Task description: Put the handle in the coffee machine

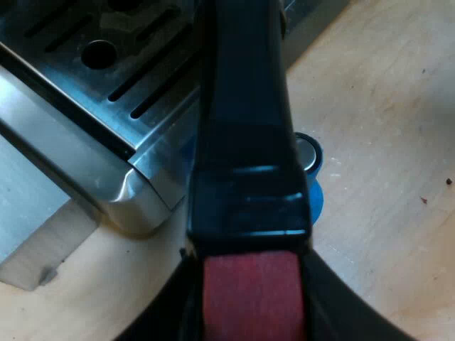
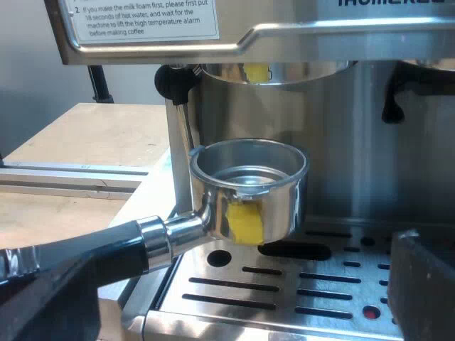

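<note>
A: Two black fingers of left gripper (image 1: 252, 302) clamped on matte red end of holder's (image 1: 245, 142) glossy dark handle?
B: Yes. Beyond, round blue tamper (image 1: 315, 192) on pale wooden table (image 1: 384, 106).
A: Right gripper (image 2: 242, 263)?
B: Spread wide, empty. Past it, holder's polished round basket over slotted steel tray (image 2: 213, 305), under machine's (image 2: 398, 142) brew head.

Lab or workshop test rig by the look, bare plywood tabletop (image 1: 384, 128), stainless espresso machine (image 2: 355, 106) with printed instruction label (image 2: 142, 18), aluminium rail (image 2: 64, 170) on the wood, plain grey wall (image 2: 28, 78) behind
</note>
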Robot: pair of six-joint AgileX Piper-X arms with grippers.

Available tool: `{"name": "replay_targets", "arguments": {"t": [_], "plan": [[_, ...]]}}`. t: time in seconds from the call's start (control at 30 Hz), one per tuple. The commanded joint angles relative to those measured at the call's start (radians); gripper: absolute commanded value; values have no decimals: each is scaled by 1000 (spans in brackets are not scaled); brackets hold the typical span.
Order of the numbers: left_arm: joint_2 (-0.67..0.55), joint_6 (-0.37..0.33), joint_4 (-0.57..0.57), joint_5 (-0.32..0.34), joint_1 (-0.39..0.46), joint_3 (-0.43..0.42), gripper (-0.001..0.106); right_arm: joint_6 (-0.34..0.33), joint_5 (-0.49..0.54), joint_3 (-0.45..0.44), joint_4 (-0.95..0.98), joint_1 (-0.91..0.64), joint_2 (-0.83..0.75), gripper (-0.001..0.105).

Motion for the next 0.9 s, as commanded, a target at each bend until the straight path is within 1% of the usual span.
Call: {"name": "replay_targets", "arguments": {"t": [0.03,0.9], "plan": [[-9,-14,-42,47,3,-15,0,-1,-1,-1,-4,-4,-6,83],[-9,-14,-51,47,3,-15,0,-1,-1,-1,-4,-4,-6,83]]}}
